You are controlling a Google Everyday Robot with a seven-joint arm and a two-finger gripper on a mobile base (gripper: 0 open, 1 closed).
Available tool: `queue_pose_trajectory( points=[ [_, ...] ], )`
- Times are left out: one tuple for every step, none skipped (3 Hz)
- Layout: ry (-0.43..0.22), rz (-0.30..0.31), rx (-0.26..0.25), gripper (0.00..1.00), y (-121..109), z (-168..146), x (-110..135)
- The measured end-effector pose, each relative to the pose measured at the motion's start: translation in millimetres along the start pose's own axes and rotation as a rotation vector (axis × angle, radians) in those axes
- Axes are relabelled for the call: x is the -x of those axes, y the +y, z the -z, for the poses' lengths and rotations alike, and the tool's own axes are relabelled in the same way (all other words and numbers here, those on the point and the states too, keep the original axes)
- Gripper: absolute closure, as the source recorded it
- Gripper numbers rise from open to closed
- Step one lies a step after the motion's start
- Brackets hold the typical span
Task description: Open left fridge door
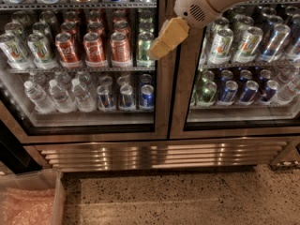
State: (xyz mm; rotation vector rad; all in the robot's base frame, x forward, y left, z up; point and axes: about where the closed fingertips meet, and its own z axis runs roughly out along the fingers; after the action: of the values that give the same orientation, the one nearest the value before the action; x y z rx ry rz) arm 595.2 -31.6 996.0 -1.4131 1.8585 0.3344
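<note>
The left fridge door [162, 108] is a glass pane in a brushed steel frame and stands shut, flush with the matching right door [182, 108]. Behind its glass are shelves of cans and water bottles. My gripper [166, 39], tan-coloured on the end of a white arm [206, 1] that comes in from the top right, hovers at the left door's right stile, in front of the seam between the two doors, at the level of the can shelf. I cannot see a handle.
A slatted steel grille [159, 156] runs below both doors. A clear plastic bin [52, 191] with pink contents stands at the bottom left on the speckled floor [187, 198]. A dark gap [9, 149] lies left of the fridge.
</note>
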Motion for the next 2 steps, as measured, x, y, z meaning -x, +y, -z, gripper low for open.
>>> queue_pose_trajectory(
  points=[
    [-0.009,0.005,0.009,0.00,1.0,-0.4,-0.1],
    [-0.017,0.007,0.017,0.00,1.9,-0.7,-0.4]
  ],
)
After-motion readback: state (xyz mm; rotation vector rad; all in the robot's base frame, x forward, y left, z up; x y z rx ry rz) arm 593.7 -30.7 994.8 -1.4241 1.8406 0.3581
